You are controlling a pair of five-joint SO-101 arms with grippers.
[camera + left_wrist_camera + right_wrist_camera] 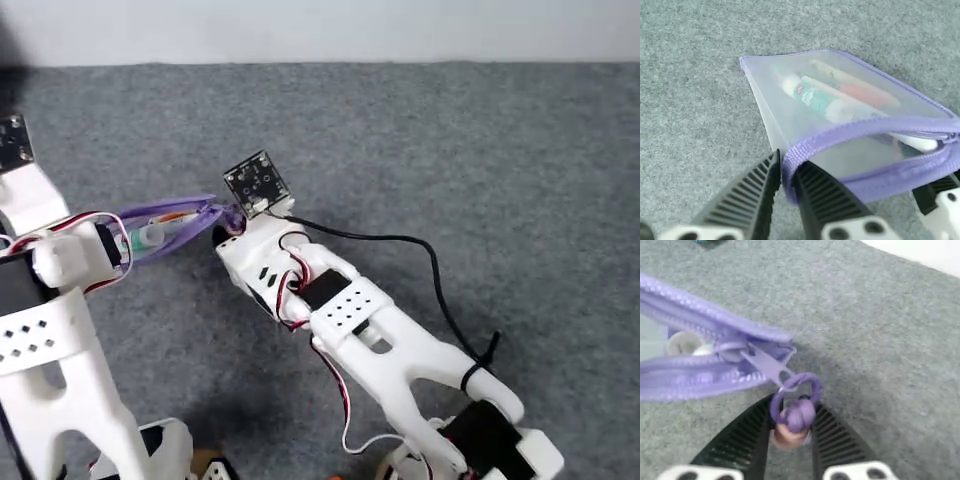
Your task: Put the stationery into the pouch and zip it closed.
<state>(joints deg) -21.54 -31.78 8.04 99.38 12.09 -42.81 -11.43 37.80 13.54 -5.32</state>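
Pouch [805,120] pinched by left gripper [786,169] and right gripper [793,415].

The overhead camera hangs above the near side and looks down across the grey bench [480,150] toward the back wall [330,30], with both arms beneath it. The left wrist camera peers past the left end effector [786,162], close on the pouch [840,115]. The right wrist camera sits tight behind the right end effector [792,407] at the zip pull [796,417]. All three views share the pouch.
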